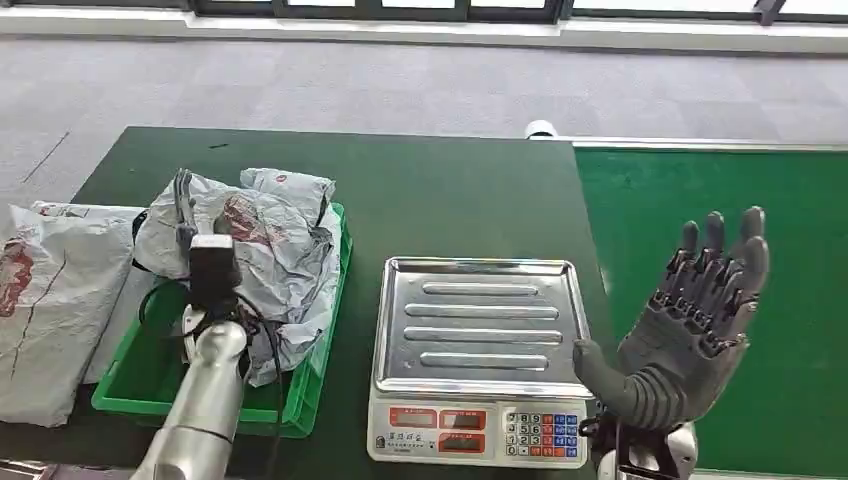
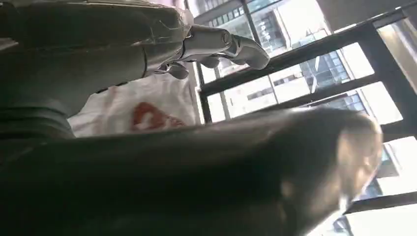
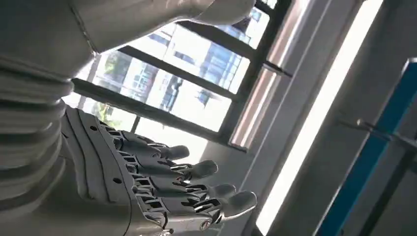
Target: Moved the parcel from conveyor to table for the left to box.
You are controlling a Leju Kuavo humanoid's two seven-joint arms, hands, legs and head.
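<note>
Two hands: the right hand (image 1: 697, 320) is raised over the green conveyor belt (image 1: 720, 200), fingers pointing up and spread, holding nothing; the left hand (image 1: 205, 265) is over the green plastic crate (image 1: 130, 390).
Left hand state: open, holding nothing; fingers clear of the bags.
Parcel: crumpled grey plastic mailer bag with a red print (image 1: 265, 240), lying in the crate, heaped above its rim.
Beside crate: another grey mailer bag (image 1: 45, 300) flat on the dark green bench (image 1: 440, 190).
Centre: steel-pan electronic scale (image 1: 478, 325).
</note>
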